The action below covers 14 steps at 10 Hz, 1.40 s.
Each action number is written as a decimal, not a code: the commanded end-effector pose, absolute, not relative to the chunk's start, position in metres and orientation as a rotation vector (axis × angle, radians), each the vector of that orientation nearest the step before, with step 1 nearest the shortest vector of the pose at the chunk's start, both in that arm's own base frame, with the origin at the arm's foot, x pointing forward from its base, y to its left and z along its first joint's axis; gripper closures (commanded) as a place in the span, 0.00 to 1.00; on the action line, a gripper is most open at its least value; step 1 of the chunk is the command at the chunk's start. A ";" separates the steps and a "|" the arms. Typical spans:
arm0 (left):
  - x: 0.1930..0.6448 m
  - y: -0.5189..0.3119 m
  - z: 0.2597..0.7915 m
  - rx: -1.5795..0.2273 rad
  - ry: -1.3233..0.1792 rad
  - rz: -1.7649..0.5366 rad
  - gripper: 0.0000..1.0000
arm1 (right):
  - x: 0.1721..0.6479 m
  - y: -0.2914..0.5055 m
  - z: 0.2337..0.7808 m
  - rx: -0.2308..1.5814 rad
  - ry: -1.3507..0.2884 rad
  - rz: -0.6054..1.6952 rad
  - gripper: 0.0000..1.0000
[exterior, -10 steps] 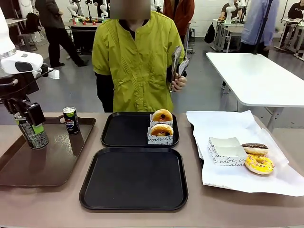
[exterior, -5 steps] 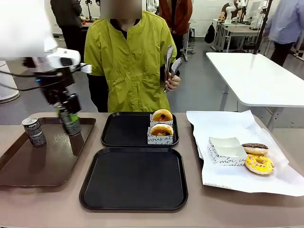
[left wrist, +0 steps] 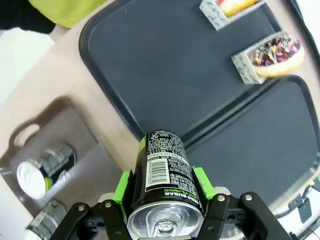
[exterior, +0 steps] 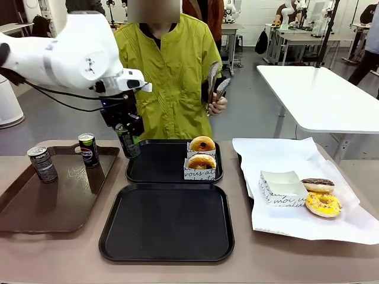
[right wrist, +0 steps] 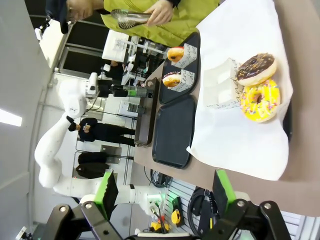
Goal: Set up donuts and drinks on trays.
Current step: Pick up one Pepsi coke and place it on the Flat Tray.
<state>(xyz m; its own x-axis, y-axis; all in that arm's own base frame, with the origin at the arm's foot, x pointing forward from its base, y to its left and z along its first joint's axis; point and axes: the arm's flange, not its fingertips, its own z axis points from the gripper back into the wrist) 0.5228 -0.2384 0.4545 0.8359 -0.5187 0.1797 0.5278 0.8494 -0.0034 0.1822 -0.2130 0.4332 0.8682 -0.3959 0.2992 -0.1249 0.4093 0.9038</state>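
Foreground belongs to the near tray, which is bare. To its right, on white paper, a yellow donut and a chocolate donut sit side by side next to an empty box. On the left, a brown tray carries two cans. Behind, the far tray holds two boxed donuts along its right edge. The left gripper clamps a dark can at that tray's left rim. The right gripper has its fingers spread, with nothing between them. Beyond the table, a person holds tongs.
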 end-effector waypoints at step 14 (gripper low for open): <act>0.530 -0.256 0.425 -0.057 0.005 -0.540 0.09 | 0.183 -0.214 0.433 1.163 -0.538 -0.169 0.00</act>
